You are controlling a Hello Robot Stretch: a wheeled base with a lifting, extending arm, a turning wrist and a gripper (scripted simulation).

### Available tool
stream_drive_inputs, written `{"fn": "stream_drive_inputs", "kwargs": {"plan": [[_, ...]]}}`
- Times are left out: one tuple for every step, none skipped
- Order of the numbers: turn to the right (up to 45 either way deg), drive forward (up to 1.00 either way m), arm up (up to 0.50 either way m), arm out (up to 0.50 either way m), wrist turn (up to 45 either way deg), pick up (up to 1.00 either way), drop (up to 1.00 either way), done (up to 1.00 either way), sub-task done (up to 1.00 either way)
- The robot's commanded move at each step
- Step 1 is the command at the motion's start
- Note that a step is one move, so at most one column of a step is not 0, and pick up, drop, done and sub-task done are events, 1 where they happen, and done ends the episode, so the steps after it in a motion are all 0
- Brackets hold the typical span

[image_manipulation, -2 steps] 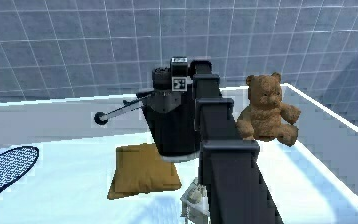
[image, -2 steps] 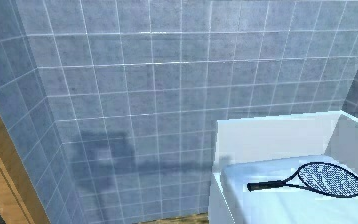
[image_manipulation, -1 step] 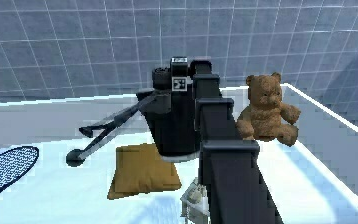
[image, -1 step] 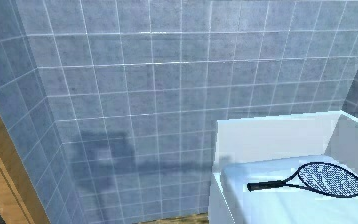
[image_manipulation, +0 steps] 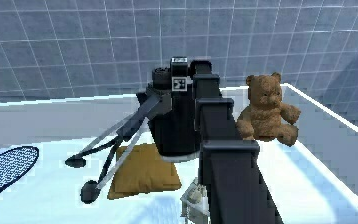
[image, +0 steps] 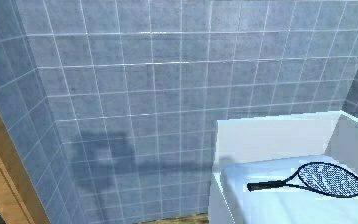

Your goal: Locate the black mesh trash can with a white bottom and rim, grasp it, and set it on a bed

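arm [image_manipulation: 227, 150] over the bed [image_manipulation: 327, 180] | gripper [image_manipulation: 82, 174] by yellow pillow [image_manipulation: 147, 170] (can't tell if the fingers hold anything) | black bin [image_manipulation: 172, 130] behind arm | teddy bear [image_manipulation: 267, 108] and racket [image_manipulation: 9, 168] on bed

White bed [image_manipulation: 317, 182], black trash can [image_manipulation: 172, 125], teddy bear [image_manipulation: 265, 108], brown pillow [image_manipulation: 147, 170], racket [image_manipulation: 9, 168]

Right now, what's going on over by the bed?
The arm reaches out over the bed, with its tool near a yellow pillow. I can't tell whether it holds anything. A black shape at the arm's end may be the can. A teddy bear and a racket are on the bed.
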Motion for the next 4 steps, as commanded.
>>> {"fn": "stream_drive_inputs", "kwargs": {"plan": [[0.0, 0.00, 0.00, -0.30, 0.0, 0.00, 0.00, 0.00, 0.00], [0.0, 0.00, 0.00, 0.32, 0.0, 0.00, 0.00, 0.00, 0.00], [0.0, 0.00, 0.00, 0.00, 45.0, 0.00, 0.00, 0.00, 0.00], [0.0, 0.00, 0.00, 0.00, 45.0, 0.00, 0.00, 0.00, 0.00]]}}
